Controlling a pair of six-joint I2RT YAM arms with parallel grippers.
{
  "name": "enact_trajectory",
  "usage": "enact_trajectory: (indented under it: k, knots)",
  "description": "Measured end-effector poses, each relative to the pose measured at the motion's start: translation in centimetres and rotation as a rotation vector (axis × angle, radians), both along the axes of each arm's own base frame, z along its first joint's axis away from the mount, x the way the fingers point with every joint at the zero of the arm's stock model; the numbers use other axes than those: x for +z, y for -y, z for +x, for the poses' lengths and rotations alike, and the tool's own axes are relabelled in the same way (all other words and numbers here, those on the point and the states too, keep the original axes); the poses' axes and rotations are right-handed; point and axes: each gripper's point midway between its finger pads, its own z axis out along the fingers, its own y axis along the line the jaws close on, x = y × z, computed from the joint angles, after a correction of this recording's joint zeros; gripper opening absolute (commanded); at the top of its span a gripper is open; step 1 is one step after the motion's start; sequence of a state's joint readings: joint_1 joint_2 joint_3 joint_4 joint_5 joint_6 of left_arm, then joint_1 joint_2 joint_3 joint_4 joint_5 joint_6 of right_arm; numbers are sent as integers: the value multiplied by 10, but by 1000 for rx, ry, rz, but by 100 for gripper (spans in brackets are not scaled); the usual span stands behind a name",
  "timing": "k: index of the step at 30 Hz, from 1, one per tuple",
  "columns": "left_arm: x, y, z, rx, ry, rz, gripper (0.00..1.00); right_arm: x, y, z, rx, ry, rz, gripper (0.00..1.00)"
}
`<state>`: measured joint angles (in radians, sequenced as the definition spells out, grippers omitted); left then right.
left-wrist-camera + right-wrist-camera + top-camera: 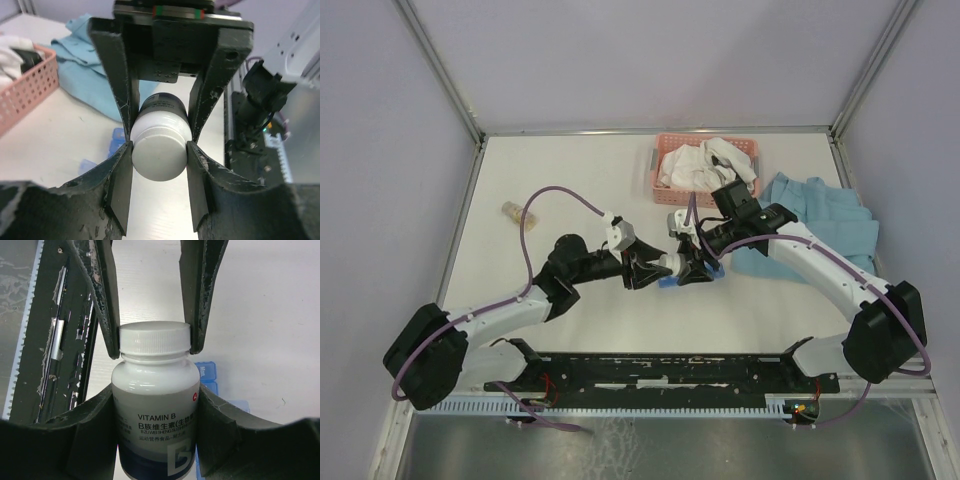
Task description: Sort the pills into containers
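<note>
The right gripper was clamped round a white plastic vitamin bottle, the left gripper on its ribbed cap. The narrow blue translucent plastic pill-organiser strip lay on the table beneath: probably light, stiff, easily nudged, best held across its long edges

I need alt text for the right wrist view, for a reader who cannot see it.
A white Vitamin B bottle is gripped at its body by the right end effector, while the left end effector clamps its white cap. A blue pill organiser lies on the table behind it.
</note>
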<state>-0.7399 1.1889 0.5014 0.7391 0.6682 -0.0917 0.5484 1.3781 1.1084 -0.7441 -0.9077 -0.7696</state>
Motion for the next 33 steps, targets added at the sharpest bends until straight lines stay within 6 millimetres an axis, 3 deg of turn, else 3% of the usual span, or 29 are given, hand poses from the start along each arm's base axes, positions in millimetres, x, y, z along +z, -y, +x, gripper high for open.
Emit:
enact_trajectory:
  k: [16,22,33]
  knots:
    - [-13,-7,16,330,-956,-155,20,-11,-2,13,-87,-37,-50,1]
    - [-15,-7,18,382,-1141,-187,17,-12,-1,14,-94,-33,-57,1]
    - [-17,-8,21,449,-1331,-200,17,-13,0,18,-107,-21,-66,1]
